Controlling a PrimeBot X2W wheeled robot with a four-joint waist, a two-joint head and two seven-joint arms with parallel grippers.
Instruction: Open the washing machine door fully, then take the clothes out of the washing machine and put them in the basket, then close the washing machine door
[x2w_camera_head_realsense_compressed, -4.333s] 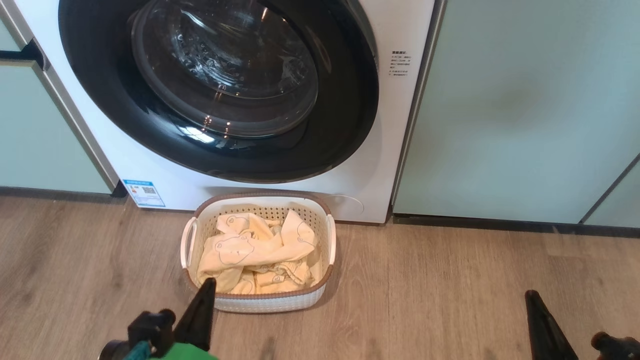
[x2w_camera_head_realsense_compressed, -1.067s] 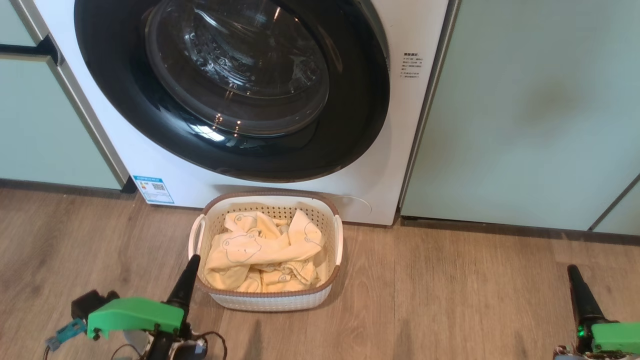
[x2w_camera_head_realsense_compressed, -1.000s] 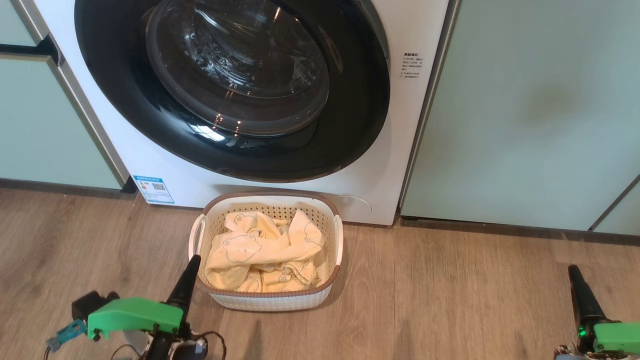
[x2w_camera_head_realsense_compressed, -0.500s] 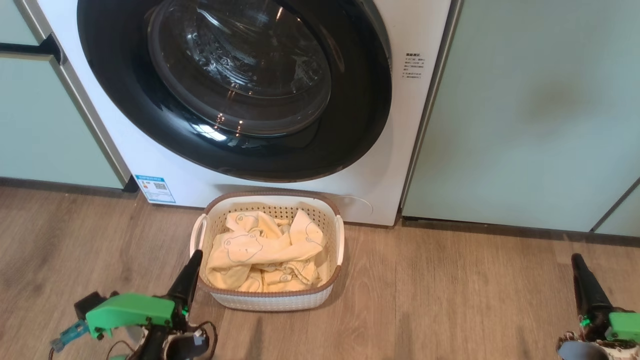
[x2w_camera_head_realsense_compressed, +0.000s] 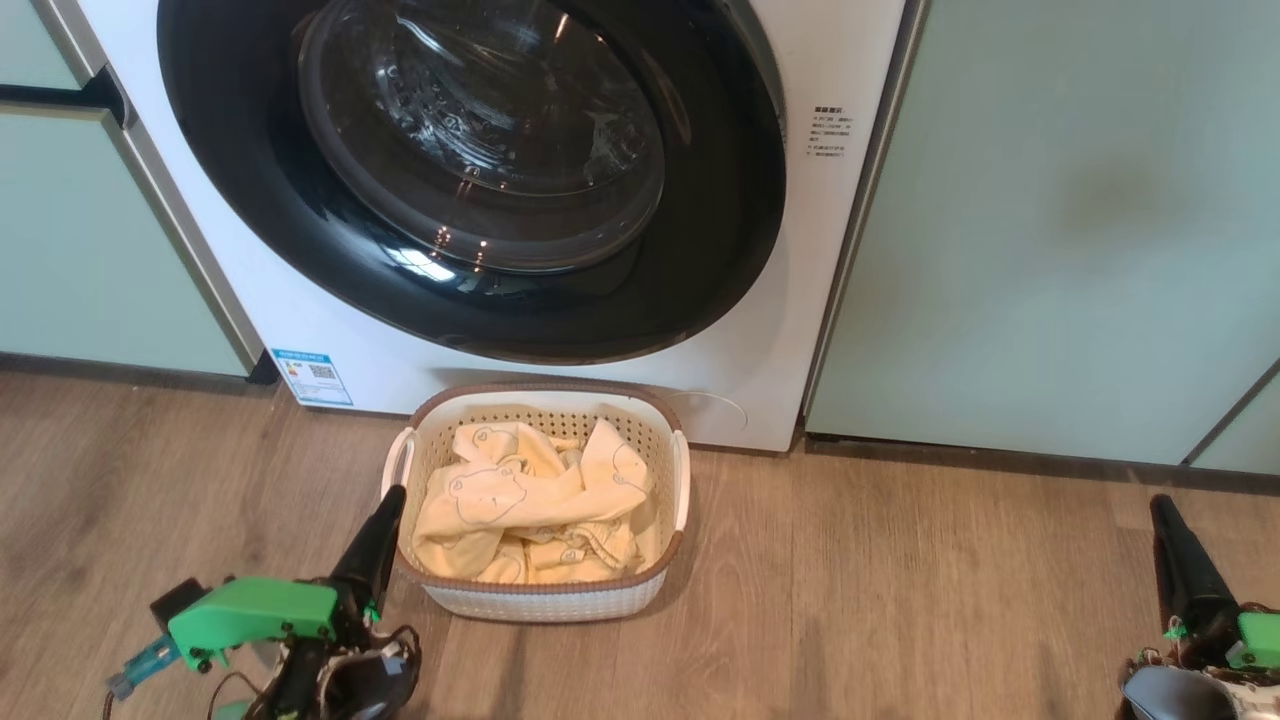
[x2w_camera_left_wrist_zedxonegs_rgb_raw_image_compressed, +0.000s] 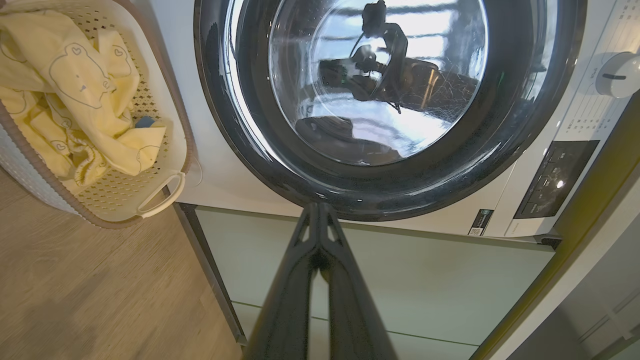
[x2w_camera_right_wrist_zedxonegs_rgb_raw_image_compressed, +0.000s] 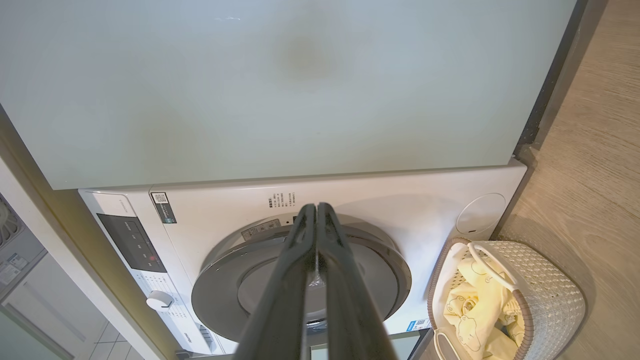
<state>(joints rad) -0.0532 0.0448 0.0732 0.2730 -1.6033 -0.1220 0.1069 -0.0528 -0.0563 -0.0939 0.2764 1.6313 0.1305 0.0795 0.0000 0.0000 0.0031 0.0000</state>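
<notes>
The washing machine door (x2w_camera_head_realsense_compressed: 480, 150) stands shut; the clothes (x2w_camera_head_realsense_compressed: 530, 510) lie in the basket (x2w_camera_head_realsense_compressed: 540, 603) at the foot of the washing machine (x2w_camera_head_realsense_compressed: 720, 340). The left gripper (x2w_camera_head_realsense_compressed: 390, 500), closed and empty, is just beside the basket's near-left corner; the right gripper (x2w_camera_head_realsense_compressed: 1163, 505), also closed, is well apart rightward.

Bright even light, soft shadows, warped edges

Glossy black door (x2w_camera_head_realsense_compressed: 250, 200), wood-grain floor (x2w_camera_head_realsense_compressed: 900, 600)
</notes>
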